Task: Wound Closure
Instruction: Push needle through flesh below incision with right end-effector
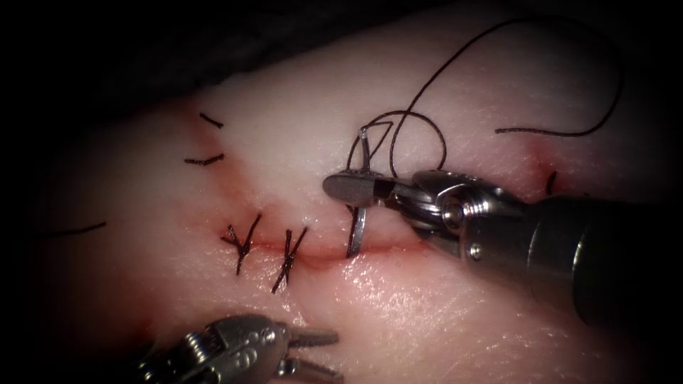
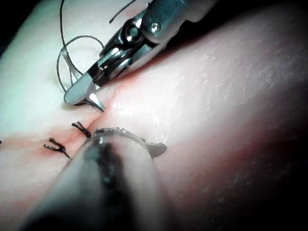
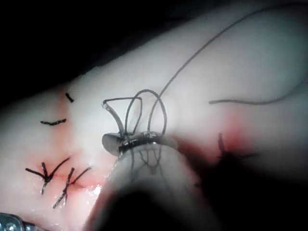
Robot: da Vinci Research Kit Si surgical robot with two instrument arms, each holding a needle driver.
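Pale, glistening tissue (image 1: 455, 306) is lying under the endoscope with one cut (image 1: 320, 250) running across it, and two tied stitches (image 1: 242, 242) with dark tails are crossing that cut on its left stretch. The right tool (image 1: 348, 188) is reaching in from the right, its jaws pressed together on the curved needle (image 1: 358, 231) about midway along its curve; one end of the needle is dipping into the tissue at the cut, to the right of the two stitches, while the other end is standing up beyond the jaws. One thread (image 1: 427, 92) is leading from that upper end, coiling in loops beside the tool and sweeping up and away to the right. Three short cut ends of thread (image 1: 205, 161) are lying loose on the left part of the tissue. The left tool (image 1: 313, 352) is hovering near the bottom edge, well apart from the cut, its two jaws slightly apart and holding nothing. In the left wrist view, the right tool (image 2: 84, 94) is gripping the needle (image 2: 96, 101) right at the cut, with thread (image 2: 65, 57) looping behind it and two stitches (image 2: 57, 147) lying nearby. In the right wrist view, the right tool (image 3: 115, 141) is clamping the needle (image 3: 113, 113), thread (image 3: 154, 103) is arching in loops above it, and the two stitches (image 3: 48, 174) are sitting on the cut (image 3: 82, 183).
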